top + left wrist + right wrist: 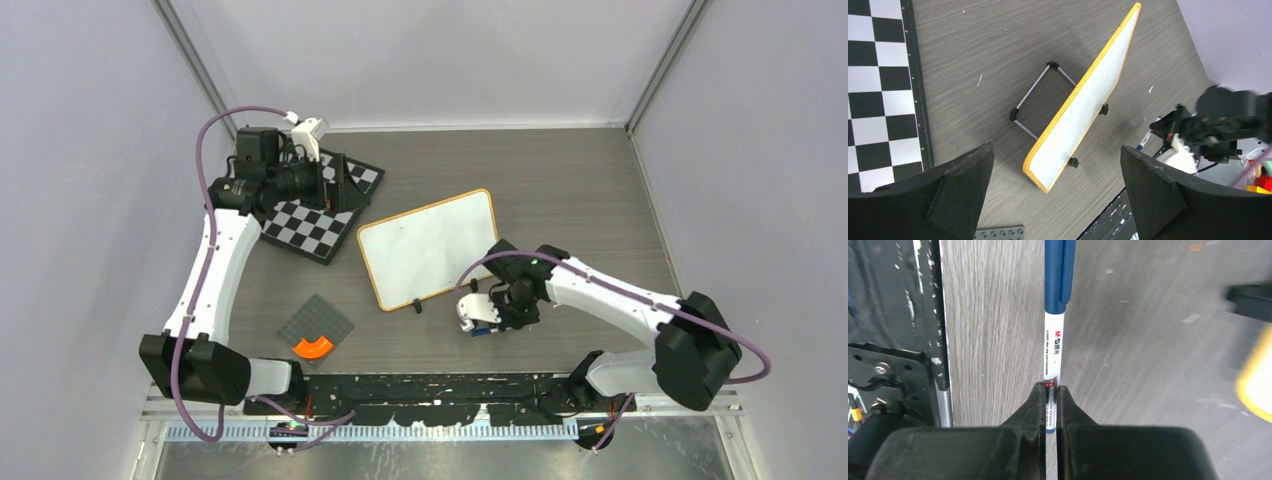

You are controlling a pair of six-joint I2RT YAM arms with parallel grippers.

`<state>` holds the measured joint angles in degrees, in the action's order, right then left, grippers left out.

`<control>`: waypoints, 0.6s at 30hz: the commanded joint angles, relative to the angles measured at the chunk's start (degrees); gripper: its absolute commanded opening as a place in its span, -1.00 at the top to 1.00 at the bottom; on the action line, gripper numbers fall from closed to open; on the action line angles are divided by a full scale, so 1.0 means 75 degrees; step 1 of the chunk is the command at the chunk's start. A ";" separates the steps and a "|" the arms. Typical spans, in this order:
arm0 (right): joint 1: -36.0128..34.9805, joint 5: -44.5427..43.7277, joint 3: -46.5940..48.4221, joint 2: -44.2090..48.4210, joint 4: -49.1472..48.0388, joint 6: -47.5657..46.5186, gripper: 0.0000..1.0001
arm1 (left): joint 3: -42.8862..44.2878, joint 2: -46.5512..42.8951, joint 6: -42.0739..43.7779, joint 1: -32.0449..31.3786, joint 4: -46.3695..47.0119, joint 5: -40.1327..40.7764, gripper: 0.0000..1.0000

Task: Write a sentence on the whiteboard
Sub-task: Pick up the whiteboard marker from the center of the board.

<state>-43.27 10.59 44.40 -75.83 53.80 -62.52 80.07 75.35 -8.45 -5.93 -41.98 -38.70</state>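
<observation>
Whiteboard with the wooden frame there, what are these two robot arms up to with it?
The right gripper is clamped on a white marker pen with a blue cap, down by the grey wood-grain table beside the small wooden-framed whiteboard. The board is blank, propped at a tilt. The left gripper hangs open and empty over by the black-and-white checkered chessboard.

Marker (pixel 1053 350) in pincer (pixel 1050 388); perhaps whiteboard (pixel 1243 382) beside
</observation>
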 commanded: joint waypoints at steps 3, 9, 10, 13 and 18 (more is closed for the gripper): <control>0.0014 0.0698 0.2126 0.0621 0.1847 0.1055 1.00 | 0.0497 -0.0050 0.0828 0.0006 -0.0891 -0.0719 -0.99; 0.0152 0.1976 0.3779 0.0192 0.2611 0.2624 0.99 | 0.0569 -0.0417 0.1461 0.0006 -0.1287 -0.1486 -1.00; 0.0171 0.2177 0.4017 0.0176 0.2623 0.2949 1.00 | 0.0859 -0.0344 0.1757 -0.0001 -0.1718 -0.1672 -0.99; 0.0464 0.3099 0.4561 0.0114 0.2513 0.3925 0.99 | 0.1709 -0.0095 0.3068 -0.0020 -0.3345 -0.2571 -0.99; 0.1178 0.4965 0.4869 -0.0012 0.2500 0.4890 1.00 | 0.1431 -0.0638 0.4371 -0.1091 -0.3568 -0.2453 -0.93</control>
<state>-37.45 33.61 78.17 -75.24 71.37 -35.33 92.53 74.50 14.20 -7.86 -64.40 -54.46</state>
